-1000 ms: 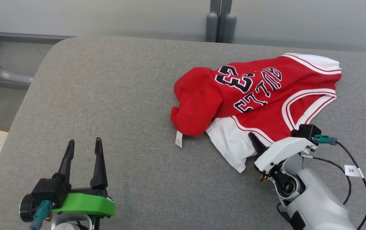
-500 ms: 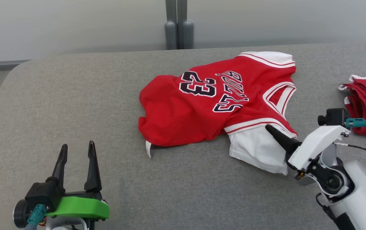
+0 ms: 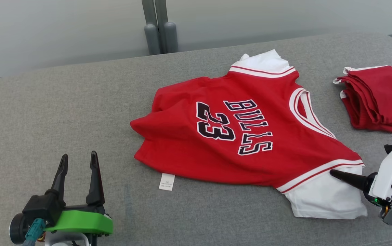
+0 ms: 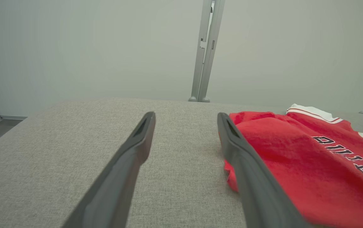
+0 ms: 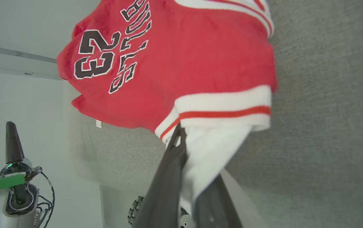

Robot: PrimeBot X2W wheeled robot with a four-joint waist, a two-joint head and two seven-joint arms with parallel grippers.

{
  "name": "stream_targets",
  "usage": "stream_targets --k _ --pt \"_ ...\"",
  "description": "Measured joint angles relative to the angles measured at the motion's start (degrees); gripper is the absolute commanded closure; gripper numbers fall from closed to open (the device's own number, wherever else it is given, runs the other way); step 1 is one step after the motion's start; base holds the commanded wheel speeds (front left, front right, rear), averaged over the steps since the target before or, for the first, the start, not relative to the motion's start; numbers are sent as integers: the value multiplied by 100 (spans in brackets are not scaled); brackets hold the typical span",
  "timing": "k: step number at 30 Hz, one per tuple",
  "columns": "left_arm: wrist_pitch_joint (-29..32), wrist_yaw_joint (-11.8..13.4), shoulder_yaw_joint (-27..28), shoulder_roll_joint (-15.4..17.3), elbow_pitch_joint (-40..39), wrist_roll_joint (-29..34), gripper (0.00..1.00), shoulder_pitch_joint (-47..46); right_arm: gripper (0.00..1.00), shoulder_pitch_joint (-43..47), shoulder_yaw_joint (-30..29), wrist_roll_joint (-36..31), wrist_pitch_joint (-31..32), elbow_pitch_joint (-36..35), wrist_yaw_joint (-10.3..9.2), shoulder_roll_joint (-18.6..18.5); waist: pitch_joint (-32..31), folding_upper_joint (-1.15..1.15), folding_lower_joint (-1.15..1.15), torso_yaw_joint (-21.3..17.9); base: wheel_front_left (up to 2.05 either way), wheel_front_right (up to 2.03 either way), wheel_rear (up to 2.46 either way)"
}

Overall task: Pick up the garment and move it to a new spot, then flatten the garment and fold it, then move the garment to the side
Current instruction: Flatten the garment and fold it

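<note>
Left end effector open; right end effector clamped on garment.

Red jersey (number 23) only partly spread

Soft cloth, rough cloth
The red garment is soft matt cloth; the grey worktop looks rough, woven.

The robot's left gripper carried two long, tapering black fingers on a black block above a bright green plate, with a teal plug at its side. The right gripper wore an angular white housing dotted with a small green light.
</note>
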Motion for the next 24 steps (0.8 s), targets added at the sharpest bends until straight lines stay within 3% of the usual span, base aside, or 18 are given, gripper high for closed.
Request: stream_targets --k 1,2,3,4,12,18,24 --pt "1 0 -5 10 4 0 0 -8 100 -20 -24 -110 8 94 0 12 18 0 0 -1 0 0 0" --pt "2 -1 -16 14 8 -1 0 -22 85 -57 -49 -201 -12 186 0 38 33 0 0 5 0 0 0" --pt "2 -2 -31 14 14 -2 0 -34 24 -91 -66 -249 -31 248 0 77 42 0 0 16 0 0 0" --pt "10 -3 -48 18 27 -3 0 -52 0 -133 -67 -333 -67 332 0 151 48 0 0 35 0 0 0" --pt "34 18 -78 78 67 -18 0 -57 0 -176 -233 -1127 -875 377 0 370 -33 0 0 174 0 0 0" --pt "44 60 -77 107 8 -38 0 7 0 -146 -519 -1540 -1983 -327 1 474 -151 0 0 203 0 0 0" --pt "53 101 -80 112 -22 -120 0 72 0 59 -588 -2058 -2677 -883 0 615 -240 0 0 209 0 0 0"
